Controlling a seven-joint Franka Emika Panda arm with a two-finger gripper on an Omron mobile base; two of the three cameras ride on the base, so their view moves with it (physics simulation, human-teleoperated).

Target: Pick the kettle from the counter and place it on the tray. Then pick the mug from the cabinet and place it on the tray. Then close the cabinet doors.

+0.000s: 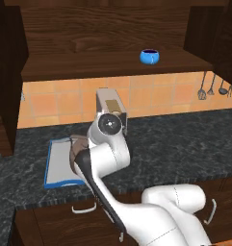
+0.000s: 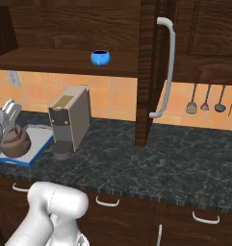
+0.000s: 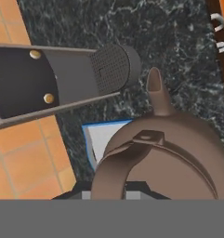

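Note:
The brown kettle (image 2: 15, 140) hangs low over the blue-rimmed tray (image 2: 38, 141) at the left of the counter (image 2: 161, 163); I cannot tell whether it touches the tray. My gripper (image 2: 11, 122) is right above it, shut on the thin arched handle. In the hand view the kettle (image 3: 164, 158) is close below the hand, its spout pointing away, with a corner of the tray (image 3: 102, 137) under it. In the left base view my arm hides most of the kettle over the tray (image 1: 57, 166). The blue mug (image 1: 149, 56) (image 2: 100, 57) stands on the shelf of the open cabinet (image 1: 88, 67).
A boxy coffee machine (image 2: 69, 120) (image 1: 112, 103) stands just right of the tray, close to the kettle. An open cabinet door (image 2: 148, 72) with a silver bar handle juts out over the counter. Utensils (image 2: 211, 101) hang on the tiled wall at the right.

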